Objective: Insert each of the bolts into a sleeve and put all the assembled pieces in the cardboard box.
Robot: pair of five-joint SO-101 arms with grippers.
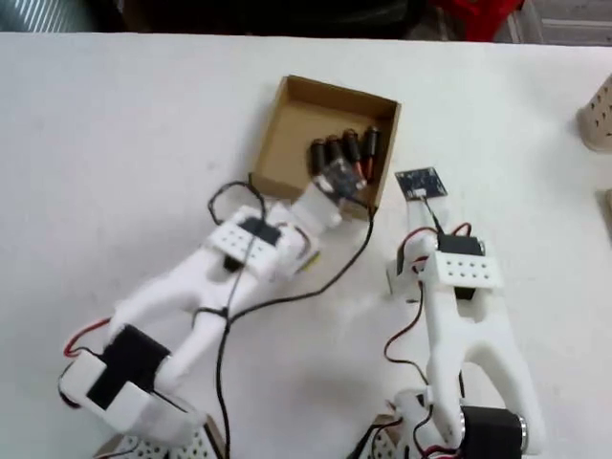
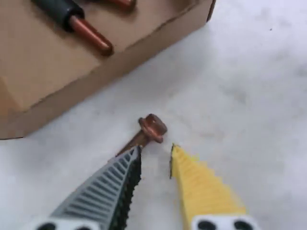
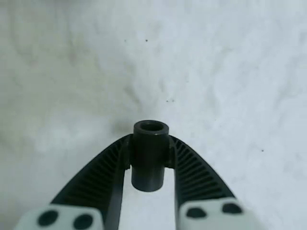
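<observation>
A copper bolt lies on the white table just outside the cardboard box, its head up and its shank running under my left gripper's grey finger. My left gripper is open just behind the bolt, with nothing between its fingers. In the high view it sits in front of the middle of the box's near side. Several assembled pieces lie inside the box, one of them a black sleeve with a copper bolt. My right gripper is shut on a black sleeve, bore upward, right of the box.
The right arm stands to the right of the box, the left arm reaches diagonally towards it. Black cables trail between the arms. A beige perforated object stands at the table's right edge.
</observation>
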